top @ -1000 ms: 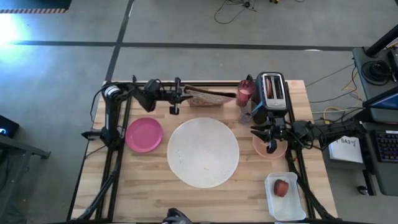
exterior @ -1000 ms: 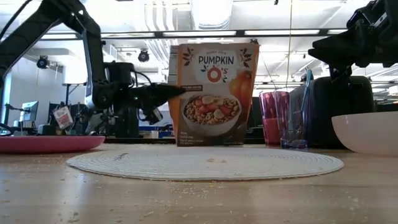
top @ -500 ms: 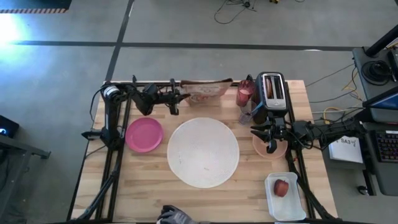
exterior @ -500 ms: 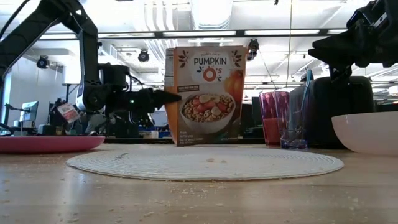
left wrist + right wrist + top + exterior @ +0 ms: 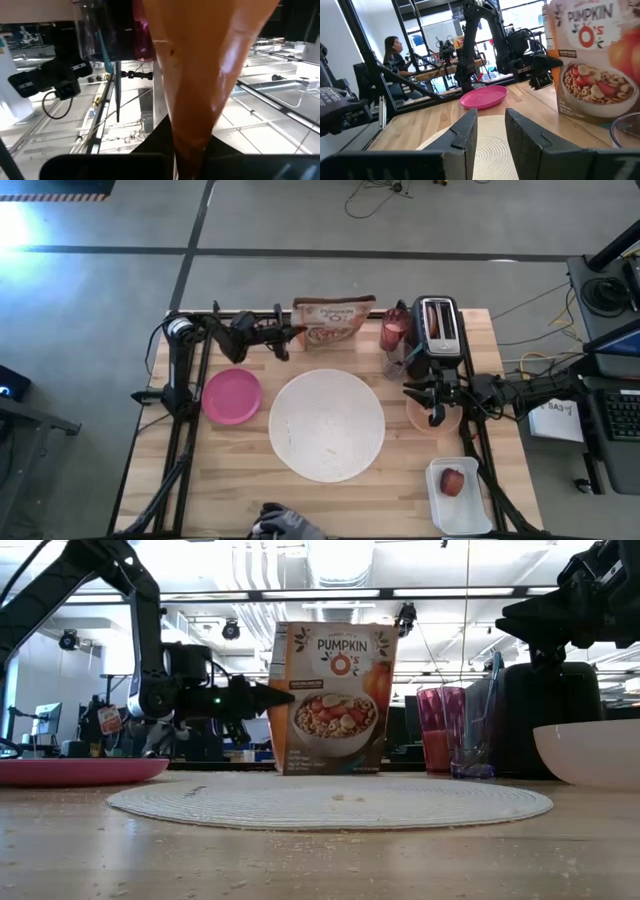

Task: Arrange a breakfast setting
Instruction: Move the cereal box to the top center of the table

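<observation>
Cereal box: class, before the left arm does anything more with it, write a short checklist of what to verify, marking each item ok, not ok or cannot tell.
1. Left tool shut on the cereal box edge: ok.
2. Box upright: ok, only slightly tilted in the low view.
3. Box top opened for pouring: cannot tell.
4. Peach bowl ready to receive cereal: not ok, the right tool hovers over it, fingers apart.
5. Pink tumbler clear of the box: ok, a gap shows.
6. Magenta plate out of the path: ok.

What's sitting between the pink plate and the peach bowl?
The large round white placemat lies between the magenta plate and the peach bowl, seen from the high view.
</observation>
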### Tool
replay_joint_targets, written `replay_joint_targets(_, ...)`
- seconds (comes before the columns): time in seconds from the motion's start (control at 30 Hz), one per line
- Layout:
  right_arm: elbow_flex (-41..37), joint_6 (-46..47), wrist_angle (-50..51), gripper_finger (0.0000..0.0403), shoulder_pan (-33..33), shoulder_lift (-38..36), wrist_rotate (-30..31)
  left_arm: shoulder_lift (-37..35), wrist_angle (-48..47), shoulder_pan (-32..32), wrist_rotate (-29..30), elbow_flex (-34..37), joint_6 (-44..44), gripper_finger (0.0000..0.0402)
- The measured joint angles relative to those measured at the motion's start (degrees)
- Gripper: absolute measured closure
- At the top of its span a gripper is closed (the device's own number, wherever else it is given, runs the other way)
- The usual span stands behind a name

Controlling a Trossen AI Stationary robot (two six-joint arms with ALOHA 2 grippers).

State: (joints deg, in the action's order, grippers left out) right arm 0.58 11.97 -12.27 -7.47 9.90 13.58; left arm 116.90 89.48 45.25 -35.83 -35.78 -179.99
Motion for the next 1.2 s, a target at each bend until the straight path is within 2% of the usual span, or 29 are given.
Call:
replay_joint_targets(0.17, 0.0, 0.0, 0.02, 0.0312, 0.01, -0.01, 0.0, 0.0, -1.0, 0.04, 1.81, -1.65, -0.1, 0.0402)
replay_joint_targets(0.5, 0.0, 0.0, 0.0, 0.0312, 0.01, 0.01, 0.0, -0.07, -1.86, 0.46, 0.75, -1.82, -0.06, 0.0394)
replay_joint_targets(0.87, 0.0, 0.0, 0.02, 0.0312, -0.01, -0.01, 0.0, -0.2, -1.45, 2.18, -0.07, -0.3, 0.83, 0.029)
replay_joint_targets(1.2, 0.0, 0.0, 0.0, 0.0312, 0.01, 0.01, 0.0, -0.2, -1.66, 3.89, -2.39, -0.3, 2.84, 0.0172)
